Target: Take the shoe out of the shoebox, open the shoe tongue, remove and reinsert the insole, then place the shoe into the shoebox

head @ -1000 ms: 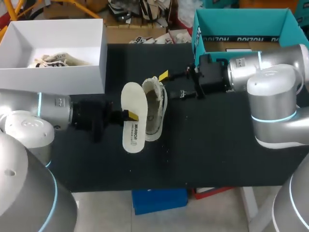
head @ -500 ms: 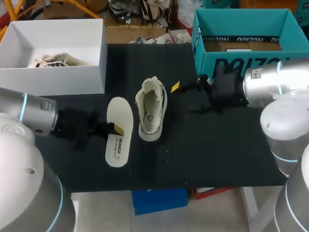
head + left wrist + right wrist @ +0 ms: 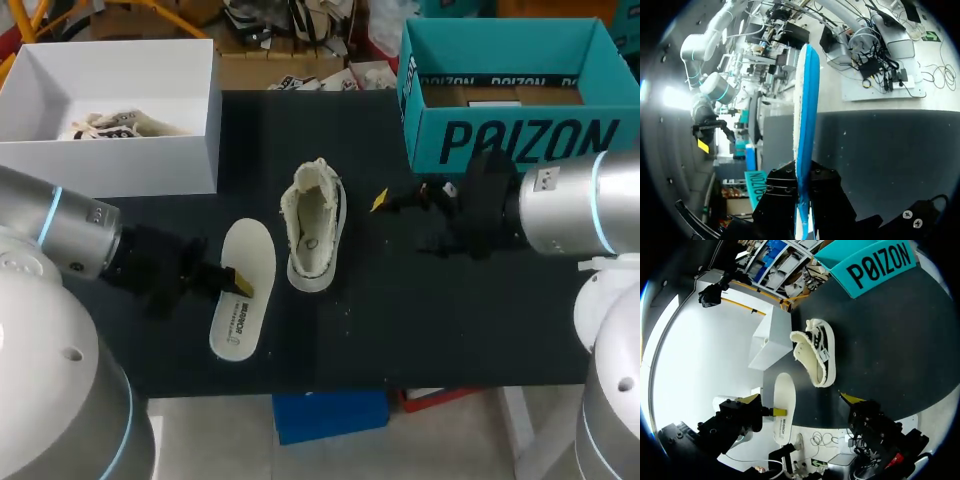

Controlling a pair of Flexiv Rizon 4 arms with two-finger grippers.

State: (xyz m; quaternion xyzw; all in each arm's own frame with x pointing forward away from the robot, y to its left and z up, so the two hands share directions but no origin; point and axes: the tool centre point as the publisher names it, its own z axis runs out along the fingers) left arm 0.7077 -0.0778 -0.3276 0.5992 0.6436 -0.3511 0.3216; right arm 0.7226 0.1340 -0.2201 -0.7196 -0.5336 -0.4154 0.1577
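A cream low shoe (image 3: 315,225) lies on the black table (image 3: 430,320) with its opening up and tongue pulled back; the right wrist view has the same shoe (image 3: 815,357) ahead of my gripper. Its white insole (image 3: 243,290) is out, just left of the shoe, with my left gripper (image 3: 238,282) shut on its edge. In the left wrist view the insole (image 3: 805,110) stands edge-on between the closed fingers (image 3: 802,200). My right gripper (image 3: 405,222) hangs open and empty to the right of the shoe; its yellow tips stand wide apart in its own view (image 3: 800,399). The teal shoebox (image 3: 510,75) is at the back right.
A white open box (image 3: 110,100) with a cream shoe in it stands at the back left, close behind my left arm. The teal shoebox wall (image 3: 875,265) is just behind my right arm. Bare table lies in front of the shoe and between it and the right gripper.
My left gripper has carried the insole away from the shoe, left and toward the table's front edge. The right arm has drawn back to the right, off the shoe.
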